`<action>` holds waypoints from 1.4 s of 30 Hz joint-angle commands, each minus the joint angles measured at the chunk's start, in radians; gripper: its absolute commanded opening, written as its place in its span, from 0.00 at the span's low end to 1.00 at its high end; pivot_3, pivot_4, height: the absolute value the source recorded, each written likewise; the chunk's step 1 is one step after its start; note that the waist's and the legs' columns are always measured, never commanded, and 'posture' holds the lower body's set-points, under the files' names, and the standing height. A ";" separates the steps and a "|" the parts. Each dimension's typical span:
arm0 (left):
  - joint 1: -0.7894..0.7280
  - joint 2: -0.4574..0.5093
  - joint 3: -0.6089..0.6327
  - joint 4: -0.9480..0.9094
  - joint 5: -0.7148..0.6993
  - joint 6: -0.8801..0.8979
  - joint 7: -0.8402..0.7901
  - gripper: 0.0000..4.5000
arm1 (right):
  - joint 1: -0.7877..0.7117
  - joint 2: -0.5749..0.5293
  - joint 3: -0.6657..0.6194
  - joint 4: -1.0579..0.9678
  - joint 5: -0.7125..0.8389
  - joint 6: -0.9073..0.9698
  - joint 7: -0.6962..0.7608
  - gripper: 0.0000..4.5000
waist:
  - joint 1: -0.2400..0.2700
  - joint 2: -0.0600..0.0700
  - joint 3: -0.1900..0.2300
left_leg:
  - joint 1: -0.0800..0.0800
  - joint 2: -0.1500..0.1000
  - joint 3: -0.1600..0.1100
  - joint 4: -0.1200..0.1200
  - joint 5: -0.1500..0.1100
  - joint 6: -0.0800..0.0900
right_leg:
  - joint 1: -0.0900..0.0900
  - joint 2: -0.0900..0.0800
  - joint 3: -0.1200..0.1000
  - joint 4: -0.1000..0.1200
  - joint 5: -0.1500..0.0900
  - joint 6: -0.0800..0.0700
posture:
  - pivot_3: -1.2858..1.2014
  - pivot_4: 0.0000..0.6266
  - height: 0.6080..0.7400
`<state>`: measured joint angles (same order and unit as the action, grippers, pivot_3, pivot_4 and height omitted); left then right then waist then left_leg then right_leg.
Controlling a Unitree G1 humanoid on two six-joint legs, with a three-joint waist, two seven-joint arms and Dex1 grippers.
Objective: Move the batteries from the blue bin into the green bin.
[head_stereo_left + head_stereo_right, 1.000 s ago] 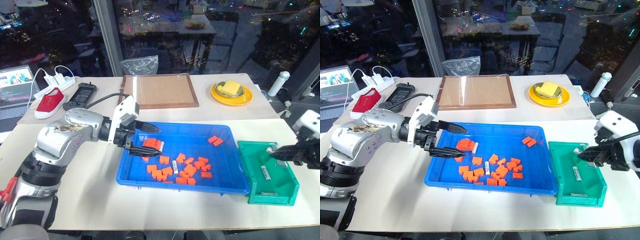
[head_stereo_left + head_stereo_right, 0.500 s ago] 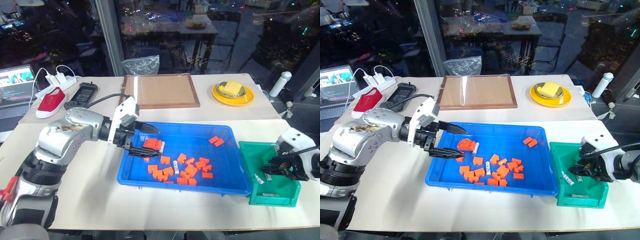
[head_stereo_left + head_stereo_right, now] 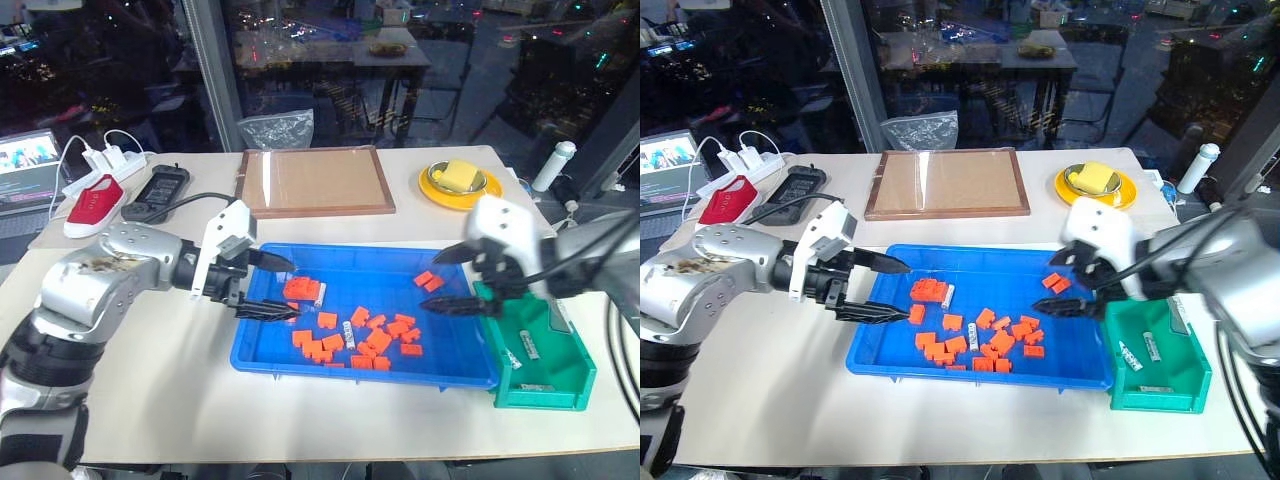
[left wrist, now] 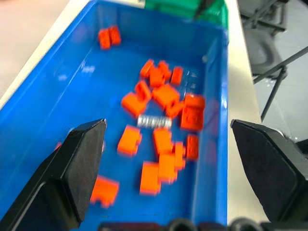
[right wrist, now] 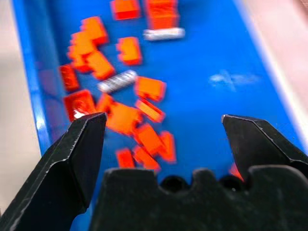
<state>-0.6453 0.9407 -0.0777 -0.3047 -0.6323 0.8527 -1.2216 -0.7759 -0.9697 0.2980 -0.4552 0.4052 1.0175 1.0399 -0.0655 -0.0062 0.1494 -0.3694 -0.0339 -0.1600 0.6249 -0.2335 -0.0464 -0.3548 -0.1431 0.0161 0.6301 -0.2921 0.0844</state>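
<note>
The right pincer point(image 3: 447, 278) has swung from the green bin point(image 3: 560, 372) over the blue bin point(image 3: 360, 370), spread wide, empty; the left pincer point(image 3: 283, 290) is agape, empty, with batteries point(image 3: 351, 329) between them.

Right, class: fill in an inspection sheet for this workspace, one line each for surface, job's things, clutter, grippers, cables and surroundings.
Surface: pale table.
Job's things: blue bin holds orange blocks and at least two batteries; green bin at its right end, with batteries in it.
Clutter: brown-framed board, yellow plate, red shoe, black device, white bottle.
Grippers: left gripper open over the blue bin's left end; right gripper open over its right end; both hold nothing.
Cables: white power strip with cables; black cable to the left arm.
Surroundings: laptop at left; dark glass behind.
</note>
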 commanded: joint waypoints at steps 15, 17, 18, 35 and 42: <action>0.114 0.055 0.140 -0.130 -0.070 0.039 0.081 1.00 | -0.095 0.503 -0.042 0.171 0.121 0.597 -0.360 0.99 | -0.001 0.000 0.000 | 0.001 0.000 -0.003 0.000 0.000 -0.001 | -0.002 0.001 0.000 0.012 0.001 -0.001 | 0.52 0.24 1.00; 0.114 0.054 0.138 -0.131 -0.069 0.035 0.089 1.00 | -0.076 0.530 -0.050 0.208 0.162 0.597 -0.430 0.99 | -0.003 0.000 0.000 | 0.002 0.000 -0.003 0.000 0.000 -0.001 | -0.002 0.001 0.000 0.012 0.000 -0.001 | 0.52 0.24 1.00; 0.112 0.052 0.134 -0.129 -0.065 0.029 0.092 1.00 | -0.061 0.543 -0.046 0.221 0.181 0.597 -0.464 0.99 | -0.003 0.000 0.000 | 0.002 0.000 -0.003 0.000 0.000 -0.001 | -0.002 0.001 0.000 0.012 0.001 -0.001 | 0.52 0.24 1.00; 0.093 0.055 0.125 -0.126 -0.068 0.028 0.099 1.00 | -0.016 0.523 -0.024 0.287 0.305 0.597 -0.739 0.99 | -0.004 0.000 0.000 | 0.002 0.000 -0.002 0.000 0.000 0.000 | -0.005 0.001 0.000 0.015 0.000 -0.001 | 0.52 0.24 1.00; 0.079 0.054 0.119 -0.122 -0.066 0.030 0.100 1.00 | -0.011 0.498 0.081 0.223 0.257 0.597 -0.746 0.77 | -0.005 0.000 -0.001 | 0.002 0.000 -0.002 -0.001 0.000 0.000 | -0.005 0.001 0.000 0.015 0.000 -0.001 | 0.52 0.24 1.00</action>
<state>-0.5430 0.9818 0.0247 -0.4172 -0.6932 0.8931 -1.1236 -0.7973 -0.4602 0.3268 -0.2058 0.6868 1.6042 0.2988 -0.0706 -0.0062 0.1488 -0.3677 -0.0338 -0.1621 0.6243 -0.2334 -0.0465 -0.3596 -0.1421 0.0162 0.6445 -0.2917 0.0836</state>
